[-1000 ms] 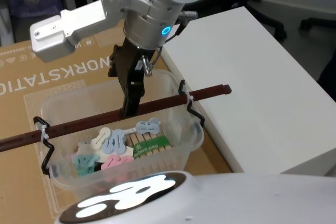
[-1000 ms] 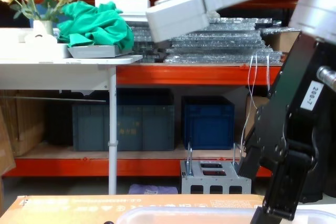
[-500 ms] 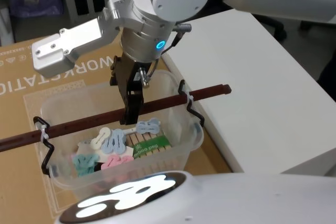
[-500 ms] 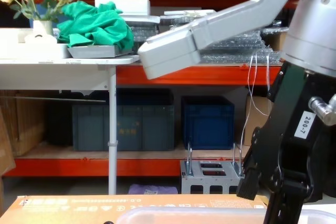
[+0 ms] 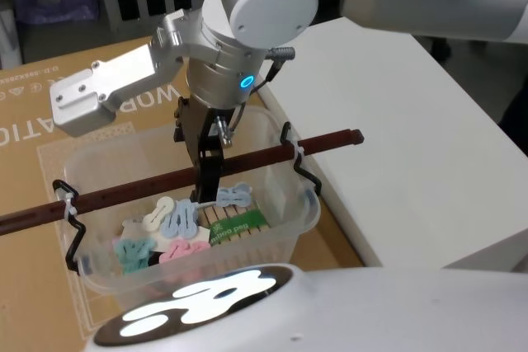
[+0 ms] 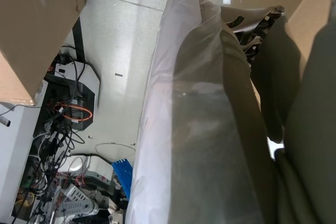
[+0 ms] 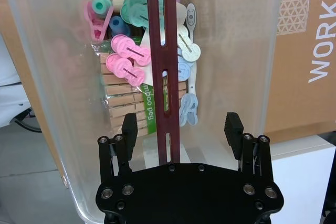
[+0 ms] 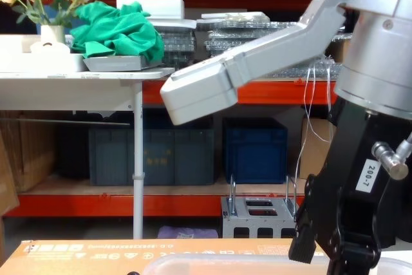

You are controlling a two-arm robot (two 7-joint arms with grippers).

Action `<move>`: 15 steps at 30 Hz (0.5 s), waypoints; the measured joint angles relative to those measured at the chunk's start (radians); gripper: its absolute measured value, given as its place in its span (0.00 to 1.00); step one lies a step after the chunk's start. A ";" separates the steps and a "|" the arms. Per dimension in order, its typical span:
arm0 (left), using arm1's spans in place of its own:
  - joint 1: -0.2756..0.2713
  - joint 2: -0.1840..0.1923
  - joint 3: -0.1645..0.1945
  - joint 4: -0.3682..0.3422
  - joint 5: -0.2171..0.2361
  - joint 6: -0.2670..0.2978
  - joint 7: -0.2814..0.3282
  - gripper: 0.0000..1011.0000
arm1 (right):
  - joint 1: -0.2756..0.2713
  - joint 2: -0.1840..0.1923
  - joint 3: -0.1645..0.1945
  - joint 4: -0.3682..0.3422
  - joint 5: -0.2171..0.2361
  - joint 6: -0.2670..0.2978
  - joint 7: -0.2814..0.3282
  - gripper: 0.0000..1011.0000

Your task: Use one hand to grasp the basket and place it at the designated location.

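— One hand was at work? Where?
— Yes, the right hand (image 7: 181, 128). It hung over the basket (image 5: 290, 232), fingers (image 7: 129, 129) apart, one either side of the brown handle bar (image 5: 330, 139), near its middle. Nothing was clamped.
— And the basket?
— On the cardboard sheet (image 5: 25, 146), just beside the white desk (image 5: 396, 138).
— How would it handle?
— Lightly, I judged: thin clear plastic, a heap of pegs (image 5: 177, 224) inside, nothing heavy. The walls looked soft enough to flex, so the bar was the place to hold: stiff, narrow, slotted. Black wire hooks (image 5: 64, 190) and a white tie (image 5: 295, 152) joined it to the rim, so I expected the tub to swing or tip if taken off-centre. The middle seemed right.
— What couldn't you make out?
— Whether the fingertips were level with the bar or above it. The bar's left end ran off the head view's edge, the robot's own body (image 5: 198, 307) covered the near wall, and the chest view cut the basket off below its rim. Nor could I tell where the designated spot was.
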 joint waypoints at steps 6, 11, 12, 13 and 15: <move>0.000 0.000 0.000 0.000 0.000 0.000 0.000 0.00 | -0.004 -0.006 -0.011 0.000 -0.011 0.009 0.001 0.99; 0.000 0.000 0.000 0.000 0.000 0.000 0.000 0.00 | -0.005 -0.011 -0.018 0.005 -0.017 0.019 0.004 0.99; 0.000 0.000 0.000 0.000 0.000 0.000 0.000 0.00 | -0.005 -0.012 -0.018 0.005 -0.018 0.020 0.005 0.99; 0.000 0.000 0.000 0.000 0.000 0.000 0.000 0.00 | -0.005 -0.013 -0.019 0.007 -0.018 0.021 0.006 0.97; 0.000 0.000 0.000 0.000 0.000 0.000 0.000 0.00 | -0.005 -0.013 -0.019 0.011 -0.017 0.021 0.007 0.95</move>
